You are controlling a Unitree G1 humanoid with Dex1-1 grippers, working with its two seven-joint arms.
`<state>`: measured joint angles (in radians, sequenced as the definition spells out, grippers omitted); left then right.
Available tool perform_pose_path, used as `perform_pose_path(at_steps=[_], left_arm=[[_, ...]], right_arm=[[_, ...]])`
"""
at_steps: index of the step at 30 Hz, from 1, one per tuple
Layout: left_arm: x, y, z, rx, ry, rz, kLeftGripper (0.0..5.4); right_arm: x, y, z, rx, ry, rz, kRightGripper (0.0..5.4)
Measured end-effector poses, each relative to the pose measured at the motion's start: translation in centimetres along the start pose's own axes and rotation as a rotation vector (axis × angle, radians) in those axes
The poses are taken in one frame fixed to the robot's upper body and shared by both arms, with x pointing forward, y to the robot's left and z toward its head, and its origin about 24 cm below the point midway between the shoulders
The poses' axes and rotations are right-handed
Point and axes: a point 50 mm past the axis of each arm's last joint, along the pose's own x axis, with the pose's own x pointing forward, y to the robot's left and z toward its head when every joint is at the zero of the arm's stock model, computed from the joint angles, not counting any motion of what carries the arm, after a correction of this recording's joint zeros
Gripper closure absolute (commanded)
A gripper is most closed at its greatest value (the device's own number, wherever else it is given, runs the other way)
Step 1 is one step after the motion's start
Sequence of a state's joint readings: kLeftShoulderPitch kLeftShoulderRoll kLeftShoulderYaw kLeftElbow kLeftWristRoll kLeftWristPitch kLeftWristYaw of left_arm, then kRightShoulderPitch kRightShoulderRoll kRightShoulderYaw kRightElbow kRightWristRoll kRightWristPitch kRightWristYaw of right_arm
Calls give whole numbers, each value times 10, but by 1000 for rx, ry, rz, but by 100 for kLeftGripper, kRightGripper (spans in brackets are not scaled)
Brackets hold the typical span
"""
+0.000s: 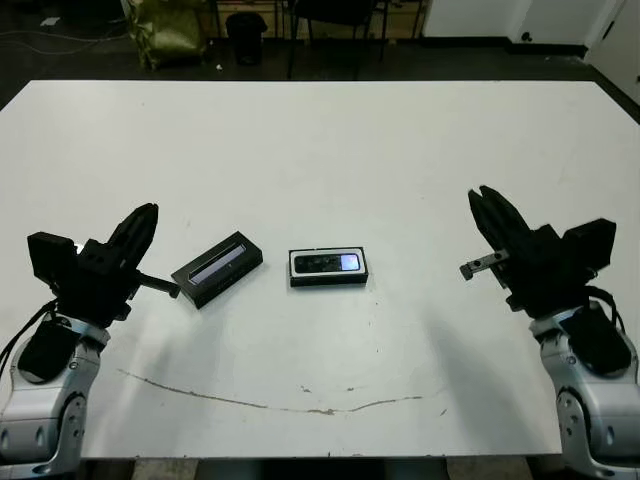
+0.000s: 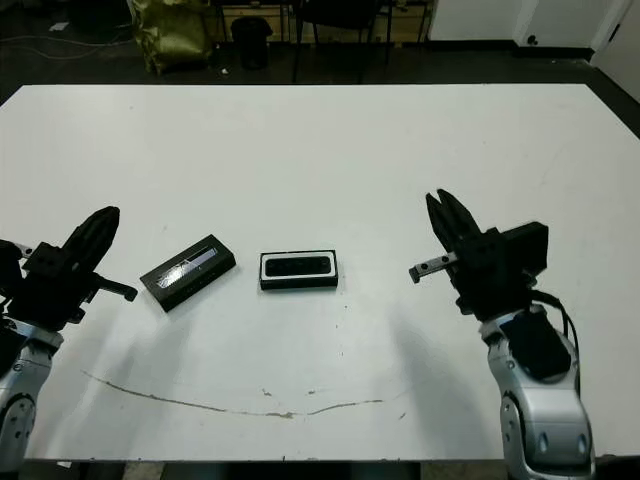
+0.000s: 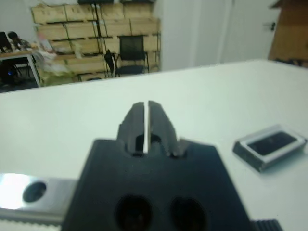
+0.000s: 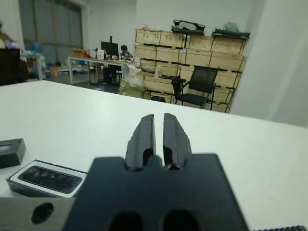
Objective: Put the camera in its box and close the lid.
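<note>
Closing the box (image 1: pixel 328 267), camera (image 1: pixel 327 263) already inside at frame centre, means squarely seating the lid (image 1: pixel 217 268) lying left of it; both grippers, left (image 1: pixel 140 228) and right (image 1: pixel 492 212), are clenched and empty.

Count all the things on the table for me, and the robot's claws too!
Boxes: 1, the box, with the camera lying inside it
Cameras: 1
Lids: 1, the lid, off to the side
Claws: 2, left claw and right claw
Total: 5

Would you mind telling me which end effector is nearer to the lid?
Left. The left end effector sits just beside the lid; the right end effector is far across, beyond the box.
</note>
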<state>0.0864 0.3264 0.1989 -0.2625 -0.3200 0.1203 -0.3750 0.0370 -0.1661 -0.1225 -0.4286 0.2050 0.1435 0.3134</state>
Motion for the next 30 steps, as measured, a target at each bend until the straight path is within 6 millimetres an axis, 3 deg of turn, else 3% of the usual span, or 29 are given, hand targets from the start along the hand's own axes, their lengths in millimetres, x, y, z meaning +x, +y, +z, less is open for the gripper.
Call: perform_pose_path(at_steps=[10,12,24,30], left_arm=[[-7,-15,0,-71,192,-21,540],[-8,-17,2,-75,210,-20,518],[-10,-33,0,167,236,-185,238],[-10,-32,-4,197,248,-234,94]], right_arm=[[-10,7,-15,57,40,-41,539],[-10,8,-15,59,40,-40,540],[-10,10,-16,82,53,-45,540],[-10,13,-17,89,75,-52,540]])
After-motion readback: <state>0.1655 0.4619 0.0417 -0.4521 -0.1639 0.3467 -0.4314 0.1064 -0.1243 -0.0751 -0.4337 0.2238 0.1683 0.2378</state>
